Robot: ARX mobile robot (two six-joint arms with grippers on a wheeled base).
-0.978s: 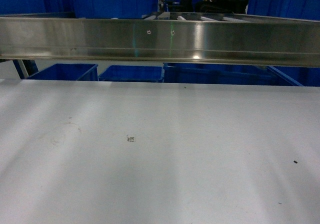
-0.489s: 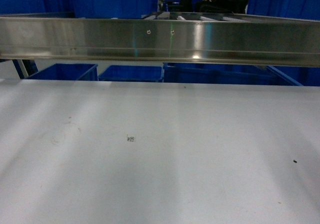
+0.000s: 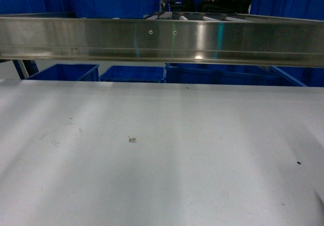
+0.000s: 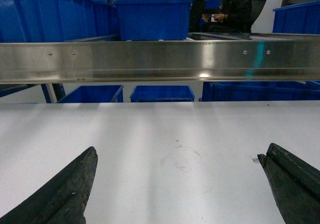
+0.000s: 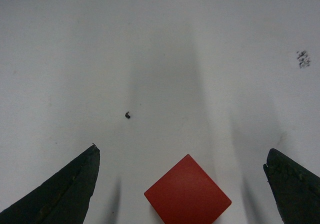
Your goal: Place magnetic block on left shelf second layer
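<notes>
We hold the right gripper (image 5: 182, 184) above the white tabletop (image 5: 160, 48), its jaws spread wide with the magnetic block (image 5: 187, 191) lying between them, untouched and turned corner-on. To grasp well, we judge we should rotate the wrist so the pads meet flat faces, then descend and close. Our left gripper (image 4: 177, 184) also gapes, holding nothing. The rack tier is not in view. Against the earlier head views, only reflections on the steel beam (image 3: 162, 39) and a dark shadow at the tabletop's lower right edge differ.

Magnetic block (image 5: 187, 191): red, on white tabletop (image 5: 160, 43), corner pointing far.
Right gripper (image 5: 182, 184): fingers spread wide, flanking block, not touching.
Dark speck (image 5: 127, 116): far-left of block.
</notes>
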